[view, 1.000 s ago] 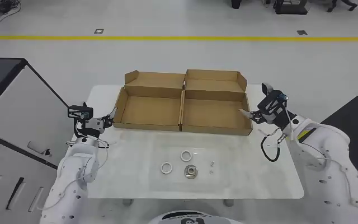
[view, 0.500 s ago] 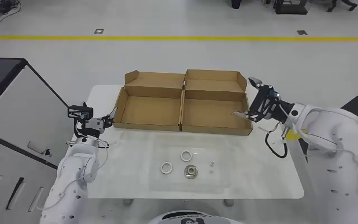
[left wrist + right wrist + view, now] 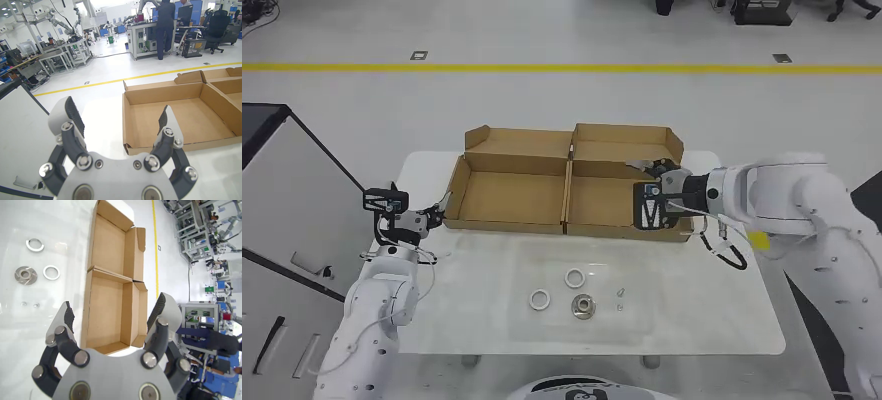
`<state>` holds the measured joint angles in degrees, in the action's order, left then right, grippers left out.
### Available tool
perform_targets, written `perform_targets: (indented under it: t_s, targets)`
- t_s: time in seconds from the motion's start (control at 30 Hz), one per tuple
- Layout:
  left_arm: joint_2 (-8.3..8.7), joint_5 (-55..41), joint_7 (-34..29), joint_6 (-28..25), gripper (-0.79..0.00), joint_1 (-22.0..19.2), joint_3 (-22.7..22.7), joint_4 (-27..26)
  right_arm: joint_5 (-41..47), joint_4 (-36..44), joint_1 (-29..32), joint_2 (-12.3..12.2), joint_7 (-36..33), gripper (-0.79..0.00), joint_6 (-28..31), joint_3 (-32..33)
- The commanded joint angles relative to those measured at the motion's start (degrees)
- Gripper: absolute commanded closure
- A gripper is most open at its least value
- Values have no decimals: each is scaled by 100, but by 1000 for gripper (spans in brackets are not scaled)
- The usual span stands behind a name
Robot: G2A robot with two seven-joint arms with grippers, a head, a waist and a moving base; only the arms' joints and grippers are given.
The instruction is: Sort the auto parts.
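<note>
While I am watching the feeds, the white worktop (image 3: 712, 310) is carrying two open cardboard boxes side by side along its far edge. The left box (image 3: 510, 197) and the right box (image 3: 602, 205) are touching along one shared wall, with their lids folding back beyond the edge and plain brown bottoms showing.

The parts are lying loose toward the middle of the near edge. One metal ring (image 3: 574, 278) is sitting closest to the boxes, and a second ring (image 3: 539, 299) is lying nearer the left. A flanged hub (image 3: 583, 307) is resting just beside them. Two tiny pieces (image 3: 621, 293) are lying close on the hub's right, too small for me to identify.

The right gripper (image 3: 115, 302) is hanging above the right end of the right box, spread wide and gripping nothing. The left gripper (image 3: 117, 105) is hovering at the worktop's left edge, just beside the left box's outer wall, equally wide apart and carrying nothing.

Around the table a pale glossy floor (image 3: 362, 100) is stretching away, with a yellow line (image 3: 562, 67) running across it past the far edge. A white panel (image 3: 282, 180) with a dark rim is standing off the left edge. Farther back, workbenches (image 3: 62, 51) loaded with equipment and a black office chair (image 3: 215, 28) are standing in a large bright hall.
</note>
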<state>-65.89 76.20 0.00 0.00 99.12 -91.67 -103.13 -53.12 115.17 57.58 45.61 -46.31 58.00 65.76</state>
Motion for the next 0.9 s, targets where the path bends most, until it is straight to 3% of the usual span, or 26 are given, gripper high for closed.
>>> perform_targets:
  t_s: [0.0, 0.23, 0.4, 0.5, 0.67, 0.87]
  targets:
    - [0, 0, 0, 0, -785, 0, 0, 0, 250, -16, -496, -297, 0, -785, 0, -566]
    - [0, 0, 0, 0, -785, 0, 0, 0, 1240, 69, -2205, -1111, 0, -785, 0, -2403]
    - [0, 0, 0, 0, -785, 0, 0, 0, 1841, 148, -3566, -1421, 1, -785, 0, -3730]
    - [0, 0, 0, 0, -785, 0, 0, 0, 2117, 129, -4324, -1440, -22, -785, -23, -4516]
    - [0, 0, 0, 0, -785, 0, 0, 0, 2817, 182, -5271, -1228, -398, -785, -400, -5602]
    - [0, 0, 0, 0, -785, 0, 0, 0, 3366, 448, -5188, -876, -1095, -785, -1095, -5602]
